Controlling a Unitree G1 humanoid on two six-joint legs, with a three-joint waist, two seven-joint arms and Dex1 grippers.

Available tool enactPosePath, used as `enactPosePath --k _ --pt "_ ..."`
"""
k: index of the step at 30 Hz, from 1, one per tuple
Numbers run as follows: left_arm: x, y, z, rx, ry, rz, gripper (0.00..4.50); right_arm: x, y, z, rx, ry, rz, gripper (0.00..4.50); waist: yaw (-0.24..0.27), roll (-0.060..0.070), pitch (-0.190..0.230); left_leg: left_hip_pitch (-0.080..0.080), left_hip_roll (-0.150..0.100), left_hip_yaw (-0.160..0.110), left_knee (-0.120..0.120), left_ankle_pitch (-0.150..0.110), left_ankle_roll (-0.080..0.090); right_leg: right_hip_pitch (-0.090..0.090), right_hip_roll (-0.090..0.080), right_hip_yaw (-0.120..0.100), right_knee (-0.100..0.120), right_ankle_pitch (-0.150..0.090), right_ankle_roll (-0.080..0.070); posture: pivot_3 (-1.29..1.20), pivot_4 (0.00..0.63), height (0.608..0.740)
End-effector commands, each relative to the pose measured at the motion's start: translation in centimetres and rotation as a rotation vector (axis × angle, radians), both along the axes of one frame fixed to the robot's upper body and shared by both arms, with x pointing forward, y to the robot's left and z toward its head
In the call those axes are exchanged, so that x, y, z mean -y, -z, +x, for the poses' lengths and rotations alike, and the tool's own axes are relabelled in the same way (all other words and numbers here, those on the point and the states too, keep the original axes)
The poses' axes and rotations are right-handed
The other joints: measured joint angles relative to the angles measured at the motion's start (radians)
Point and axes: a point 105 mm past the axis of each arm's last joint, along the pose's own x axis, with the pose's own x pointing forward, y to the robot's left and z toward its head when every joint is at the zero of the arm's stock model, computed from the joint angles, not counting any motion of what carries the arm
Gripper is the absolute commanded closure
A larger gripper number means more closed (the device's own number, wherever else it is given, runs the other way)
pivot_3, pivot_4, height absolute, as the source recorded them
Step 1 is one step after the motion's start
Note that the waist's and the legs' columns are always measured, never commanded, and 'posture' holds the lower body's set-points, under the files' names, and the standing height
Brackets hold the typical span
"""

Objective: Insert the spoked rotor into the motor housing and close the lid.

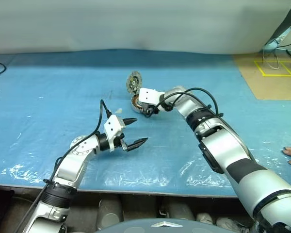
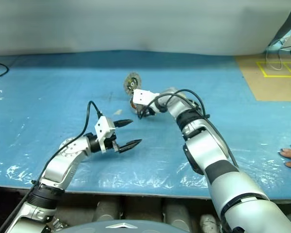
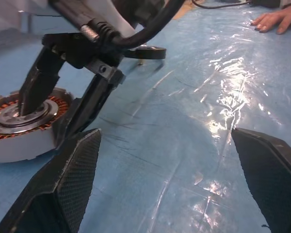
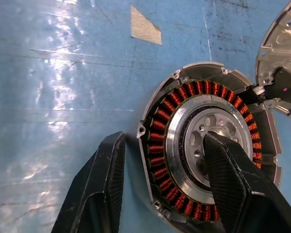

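the motor housing [image 4: 203,145] lies on the blue sheet [image 1: 48,97], its lid [image 1: 134,81] standing open at the far rim. the right gripper [image 4: 165,160] straddles the housing's near wall, partly open, one finger on the hub, gripping the housing by that wall. the left gripper [image 1: 134,132] hovers nearby, wide open and empty
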Motion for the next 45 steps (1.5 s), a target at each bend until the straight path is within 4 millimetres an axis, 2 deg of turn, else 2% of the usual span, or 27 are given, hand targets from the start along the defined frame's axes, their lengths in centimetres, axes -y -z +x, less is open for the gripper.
enactPosePath --k 1,5,8,12,15,20,24,26,31,35,38,45 --pt "1.0 -1.5 -0.3 0.048 0.03 -0.023 0.0 3.0 1.5 -2.1 -0.08 0.002 -0.041 2.41 0.006 0.0 0.0 0.0 0.0 0.0 0.0 0.0 0.0 0.0 0.0 0.0 0.0 0.0 0.0 0.0 0.15 0.74" --pt "1.1 -1.1 -0.4 0.033 0.041 -0.021 0.0 5.9 1.4 -5.4 -0.106 0.004 -0.072 2.41 0.028 0.0 0.0 0.0 -0.001 0.0 -0.001 0.0 0.001 0.001 0.0 0.0 -0.001 0.0 0.0 0.0 0.15 0.74" --pt "0.8 -0.6 -0.4 0.019 0.045 -0.016 0.0 7.2 1.3 -7.8 -0.133 0.013 -0.094 2.41 0.029 0.0 0.0 0.002 -0.001 0.0 -0.001 0.0 0.0 0.002 0.0 0.0 -0.003 0.0 0.001 0.0 0.15 0.74" --pt "0.5 0.5 -0.4 -0.004 0.058 -0.016 0.0 7.8 1.2 -11.3 -0.205 -0.009 -0.095 2.41 0.024 0.0 0.0 0.008 0.0 0.0 -0.004 0.0 0.0 0.007 0.001 0.001 -0.005 0.0 0.002 0.0 0.15 0.74" --pt "0.2 1.5 -0.3 -0.018 0.069 -0.012 0.0 7.7 1.4 -12.5 -0.241 -0.001 -0.094 2.41 0.017 0.0 0.0 0.015 -0.001 0.0 -0.01 0.0 0.0 0.013 0.001 0.001 -0.011 -0.001 0.003 0.0 0.15 0.74" --pt "-0.1 3.0 -0.1 -0.027 0.085 -0.007 0.0 7.3 2.3 -13.0 -0.369 0.052 -0.12 2.41 0.013 0.0 0.0 0.016 -0.001 0.0 -0.013 0.0 0.0 0.014 0.001 0.003 -0.012 -0.002 0.004 0.0 0.15 0.74" --pt "-2.1 3.9 -0.6 -0.029 0.084 0.007 0.0 5.4 3.4 -11.9 -0.479 0.173 -0.059 2.41 -0.003 -0.002 -0.001 0.016 -0.001 0.0 -0.013 0.0 0.0 0.015 0.002 0.002 -0.011 -0.002 0.003 0.0 0.15 0.74" --pt "-2.7 4.1 -0.7 -0.027 0.079 0.012 0.0 3.8 3.6 -11.9 -0.511 0.208 -0.034 2.41 -0.008 -0.002 -0.001 0.017 0.0 0.0 -0.013 0.0 -0.001 0.017 0.002 0.002 -0.011 -0.002 0.003 0.0 0.15 0.74" --pt "-3.4 4.1 -1.1 -0.024 0.077 0.019 0.0 0.7 2.8 -12.4 -0.594 0.23 0.016 2.41 -0.009 -0.002 -0.001 0.025 0.0 -0.001 -0.013 0.001 -0.002 0.02 0.002 0.003 -0.01 -0.004 0.008 0.0 0.15 0.74" --pt "-3.4 3.8 -1.1 -0.021 0.075 0.023 0.0 -0.8 1.3 -12.3 -0.644 0.219 0.068 2.41 -0.007 -0.002 -0.001 0.026 0.0 0.0 -0.016 0.001 -0.002 0.02 0.002 0.004 -0.011 -0.002 0.003 0.0 0.15 0.74" --pt "-3.1 3.3 -0.9 -0.014 0.075 0.02 0.0 -1.3 0.4 -12.3 -0.672 0.218 0.089 2.41 -0.005 -0.002 -0.001 0.024 -0.001 0.0 -0.018 0.003 -0.006 0.017 0.002 0.004 -0.012 -0.002 0.003 0.0 0.15 0.74" --pt "-2.5 2.4 -0.3 0.002 0.075 0.014 0.0 -1.0 0.4 -11.8 -0.681 0.246 0.089 2.41 -0.006 -0.002 -0.001 0.021 -0.001 0.0 -0.019 0.003 -0.007 0.014 0.002 0.003 -0.012 -0.003 0.002 0.0 0.15 0.74"
